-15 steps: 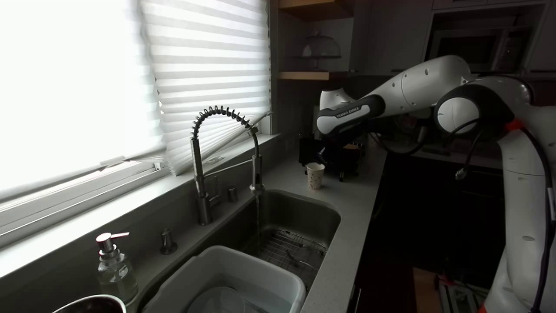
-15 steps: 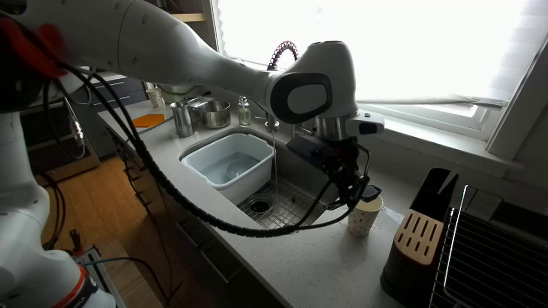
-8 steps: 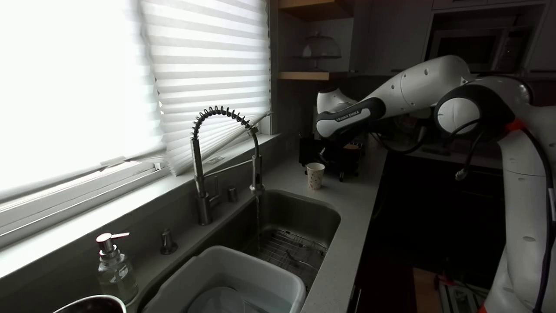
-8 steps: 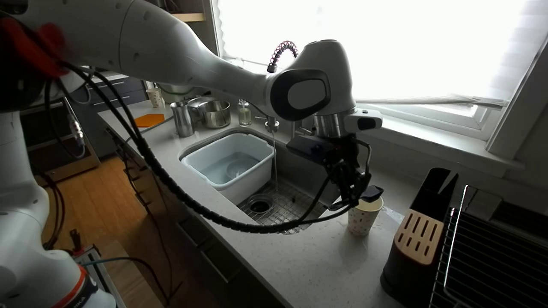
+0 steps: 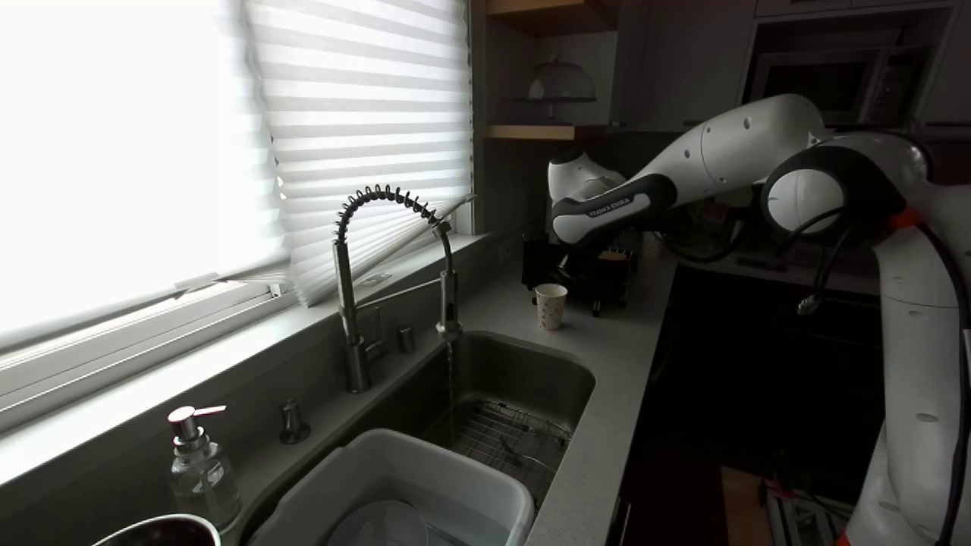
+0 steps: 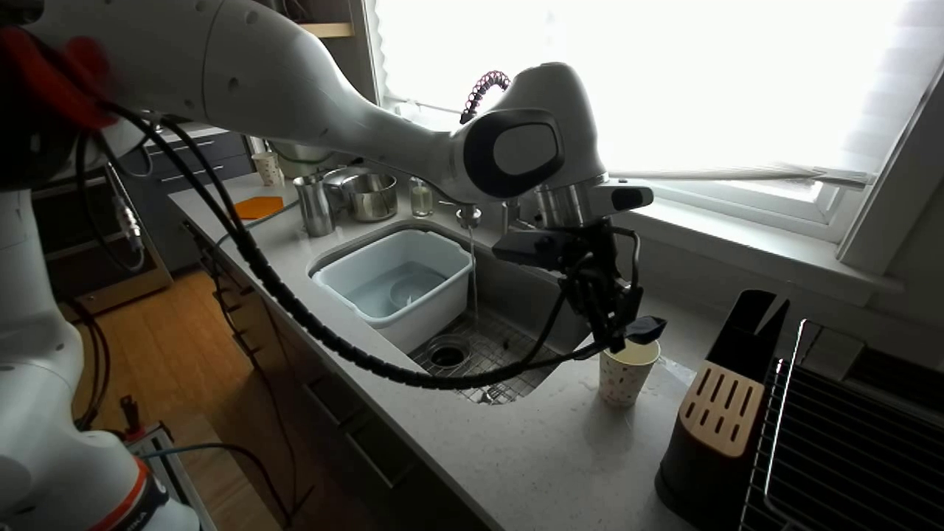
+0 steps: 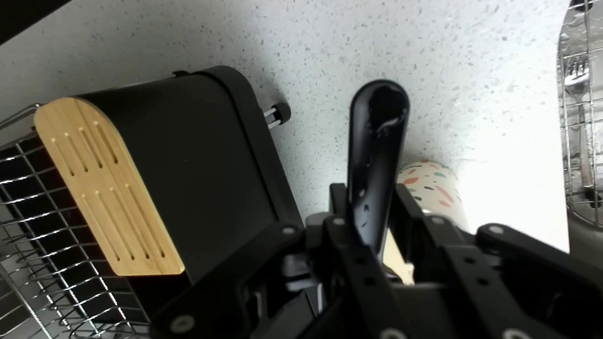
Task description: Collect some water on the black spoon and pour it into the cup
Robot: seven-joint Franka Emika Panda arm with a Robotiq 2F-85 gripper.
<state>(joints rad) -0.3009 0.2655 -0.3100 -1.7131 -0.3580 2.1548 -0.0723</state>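
My gripper (image 7: 371, 200) is shut on the black spoon (image 7: 379, 127), which sticks out past the fingertips in the wrist view with wet drops on its dark surface. In an exterior view the black spoon (image 6: 646, 330) shows as a short tilted piece over the mouth of the cup (image 6: 625, 380). The cup (image 5: 551, 309), cream with small coloured flecks, stands upright on the counter. My gripper (image 6: 613, 341) hangs right beside and above its rim. Water (image 6: 474, 273) runs in a thin stream from the faucet (image 5: 449, 303) into the sink. Whether the cup holds water cannot be seen.
A black knife block with a wooden top (image 6: 725, 409) and a wire dish rack (image 6: 855, 442) stand near the cup. A pale tub (image 6: 391, 313) sits in the sink. Cutlery (image 7: 582, 127) lies on the sink grid. A soap bottle (image 5: 203, 478) is by the sink.
My wrist has leaned over, its top shifting toward the faucet in an exterior view. The spoon's visible end has moved slightly up and outward above the cup. The cup has stayed put.
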